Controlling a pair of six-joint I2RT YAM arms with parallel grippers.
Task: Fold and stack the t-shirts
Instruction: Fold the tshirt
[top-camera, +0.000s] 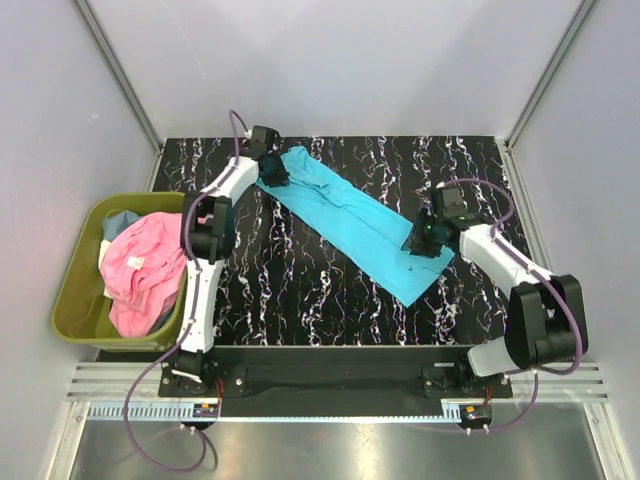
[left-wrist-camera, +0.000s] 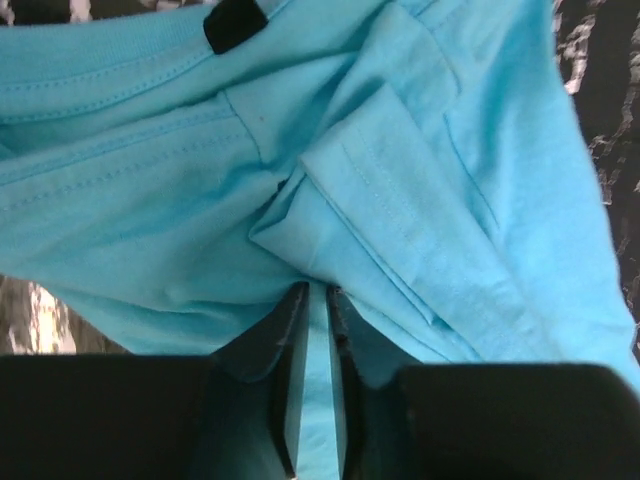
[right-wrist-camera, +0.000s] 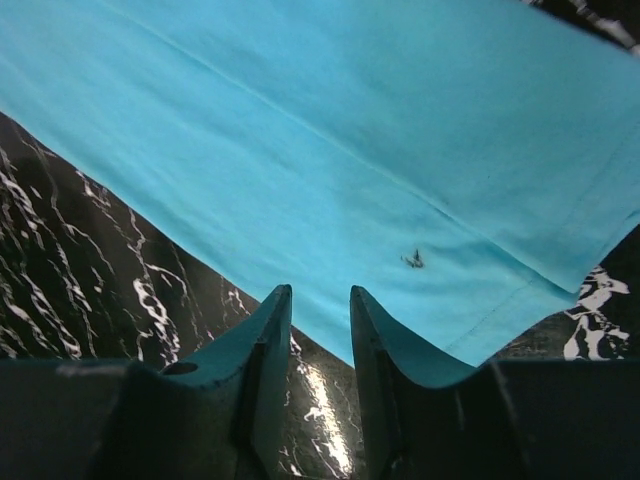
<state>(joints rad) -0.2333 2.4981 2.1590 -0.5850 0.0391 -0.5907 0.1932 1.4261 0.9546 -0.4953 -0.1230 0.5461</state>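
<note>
Top external view: turquoise shirt lies corner to corner between the two arms

The turquoise t-shirt (top-camera: 350, 215) is laid out as a long band on the black marbled surface (top-camera: 300, 290). Its long axis runs diagonally from far left to near right. Each end sits at one arm: the collar and sleeve end under the left arm (top-camera: 205, 240), the hem end under the right arm (top-camera: 500, 255). Neither arm is the nearer one, as each owns its own end.

In the left wrist view the left jaws are almost closed, with the turquoise cloth loose beneath them and folds bunched just ahead. In the right wrist view the right jaws stand partly open, with nothing visibly clamped. The flat hem corner lies just ahead of and beneath the tips, and bare surface shows on either side.

My judgement is that the next move depends on the right jaws taking that hem corner. The cloth lies straight ahead of them, so a short drop and close should do, and after that the ends can be brought together along the long axis.

The pink t-shirt (top-camera: 140, 265) and a light blue one (top-camera: 120, 225) wait in the olive bin (top-camera: 75, 300) at the left, touching each other
</note>
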